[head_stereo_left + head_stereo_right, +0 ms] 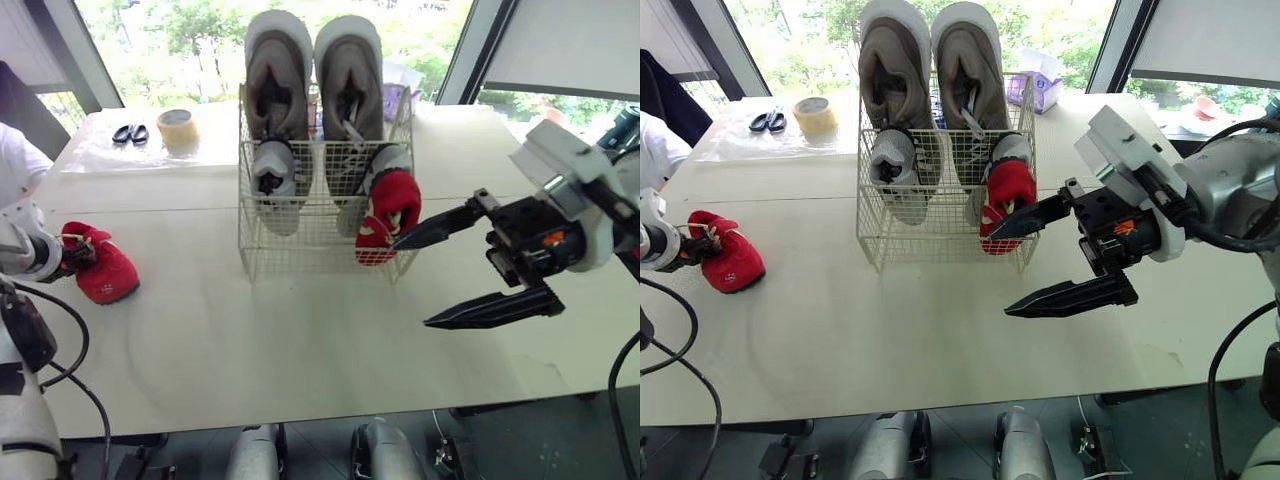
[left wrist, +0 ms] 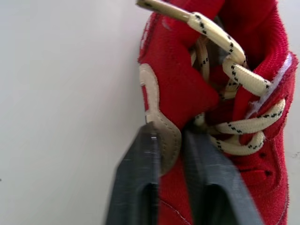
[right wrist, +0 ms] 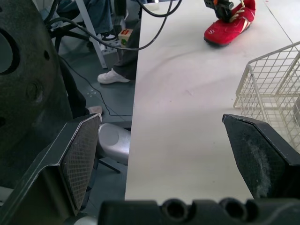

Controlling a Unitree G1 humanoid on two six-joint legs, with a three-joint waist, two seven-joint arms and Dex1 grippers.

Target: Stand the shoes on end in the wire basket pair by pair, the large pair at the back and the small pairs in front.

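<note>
A white wire basket (image 1: 320, 235) stands mid-table. Two large grey-brown shoes (image 1: 278, 70) (image 1: 348, 70) stand on end at its back. In front of them are two small grey shoes (image 1: 272, 170) (image 1: 352, 172) and one small red shoe (image 1: 388, 215) at the front right. My right gripper (image 1: 412, 284) is open just right of the basket, its upper fingertip near that red shoe. The other red shoe (image 1: 105, 272) lies on the table at the far left. My left gripper (image 2: 166, 133) is shut on the collar edge of this shoe (image 2: 187, 89), beside the cream laces.
A tape roll (image 1: 178, 128) and scissors (image 1: 130, 133) lie on a plastic sheet at the back left. A purple box (image 1: 1035, 92) sits behind the basket. A person's white sleeve (image 1: 15, 160) is at the left edge. Bare table (image 1: 300, 340) lies in front of the basket.
</note>
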